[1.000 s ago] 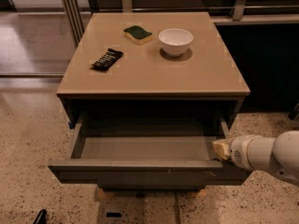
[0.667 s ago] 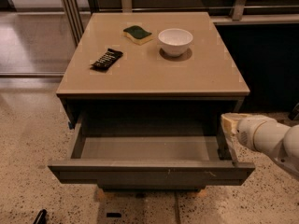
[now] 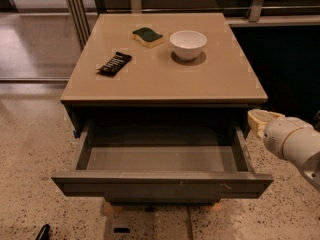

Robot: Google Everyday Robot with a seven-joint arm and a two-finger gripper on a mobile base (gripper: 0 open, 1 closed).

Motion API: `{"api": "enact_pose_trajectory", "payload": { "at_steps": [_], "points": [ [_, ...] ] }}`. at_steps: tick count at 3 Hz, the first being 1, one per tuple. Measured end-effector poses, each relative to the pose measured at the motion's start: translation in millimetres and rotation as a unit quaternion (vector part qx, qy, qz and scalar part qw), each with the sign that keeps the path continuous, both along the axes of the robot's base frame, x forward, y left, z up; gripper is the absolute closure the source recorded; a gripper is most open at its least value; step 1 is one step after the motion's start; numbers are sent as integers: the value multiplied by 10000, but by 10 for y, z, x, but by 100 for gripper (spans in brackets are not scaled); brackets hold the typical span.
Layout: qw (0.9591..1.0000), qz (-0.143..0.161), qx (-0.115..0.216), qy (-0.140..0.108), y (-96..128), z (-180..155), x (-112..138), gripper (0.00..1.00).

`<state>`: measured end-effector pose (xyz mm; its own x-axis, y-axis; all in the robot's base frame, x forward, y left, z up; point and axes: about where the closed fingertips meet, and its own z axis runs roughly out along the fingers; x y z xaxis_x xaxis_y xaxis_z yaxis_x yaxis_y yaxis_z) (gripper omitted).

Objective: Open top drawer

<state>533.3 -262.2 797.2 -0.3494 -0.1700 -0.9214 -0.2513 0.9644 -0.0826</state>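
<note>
Item 1, gripper [image 3: 260, 121]: hanging at the right of the cabinet, just beside the right front corner of the tabletop [image 3: 165, 79] and above the right side wall of the drawer, apparently touching nothing. Only its pale tip is showing ahead of the white arm [image 3: 295, 141], so whether it is spread or pressed together cannot be told. Item 2, top drawer [image 3: 160, 184]: standing pulled well out of the cabinet, its flat dark grey front facing the camera with small whitish scratches right of centre, its grey box interior lying open to view. Handling, as judged: stiff and rigid, probably light while carrying nothing, likely sliding straight along its runners. The front is offering no handle and is looking smooth, so the top edge of the front, or the upper rim of a side wall, is seeming the surest hold, hooked from inside rather than pinched on the face. The task is looking all but done. Item 3, tabletop: carrying 1 white bowl [image 3: 188, 44], 1 green and yellow sponge [image 3: 147, 36] and 1 black snack bar [image 3: 115, 64], all well apart from the gripper.
</note>
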Motion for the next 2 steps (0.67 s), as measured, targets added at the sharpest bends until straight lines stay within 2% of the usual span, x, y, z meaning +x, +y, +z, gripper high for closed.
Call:
{"api": "enact_pose_trajectory", "payload": {
  "at_steps": [2],
  "points": [
    [10000,0,0,0,0,0,0,28]
  ]
}}
